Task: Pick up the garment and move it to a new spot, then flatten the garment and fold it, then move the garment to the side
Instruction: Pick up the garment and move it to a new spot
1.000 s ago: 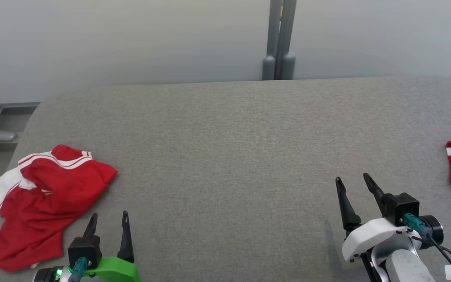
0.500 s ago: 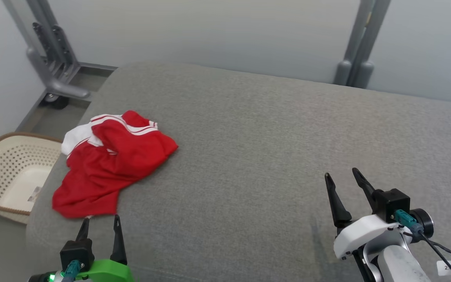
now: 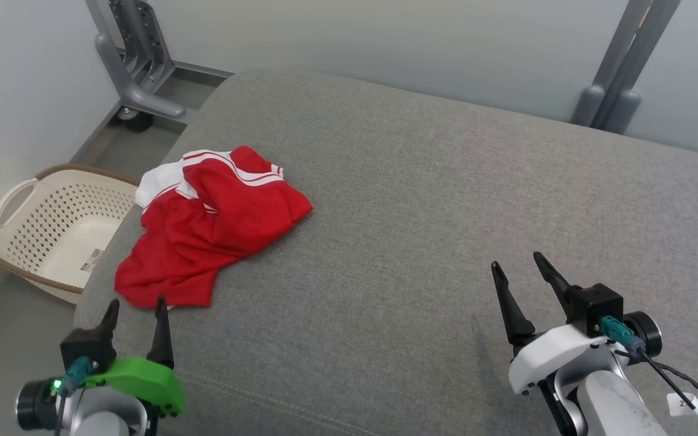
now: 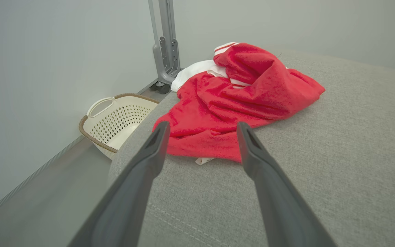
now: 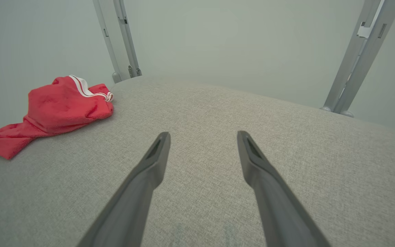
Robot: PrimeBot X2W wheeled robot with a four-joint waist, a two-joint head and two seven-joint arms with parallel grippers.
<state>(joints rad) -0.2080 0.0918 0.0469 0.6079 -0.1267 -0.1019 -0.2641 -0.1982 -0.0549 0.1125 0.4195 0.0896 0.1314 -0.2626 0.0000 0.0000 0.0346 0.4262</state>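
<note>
- The garment [image 3: 216,230] lies crumpled at ten o'clock on the grey table [image 3: 422,200], beside a basket [image 3: 52,224] (on the floor).
- Left gripper [image 3: 136,301], at seven o'clock: fingers spread, empty, just short of the hem.
- Right gripper [image 3: 515,260], at four o'clock: fingers spread, empty, well apart from it.

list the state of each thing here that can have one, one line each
garment: crumpled in a heap, unfolded, lying at the left end of the grey padded surface, not gripped
left gripper: open, holding nothing, pointing at the garment's near hem
right gripper: open, holding nothing, above bare padding
laundry basket: upright on the floor beside the surface
</note>
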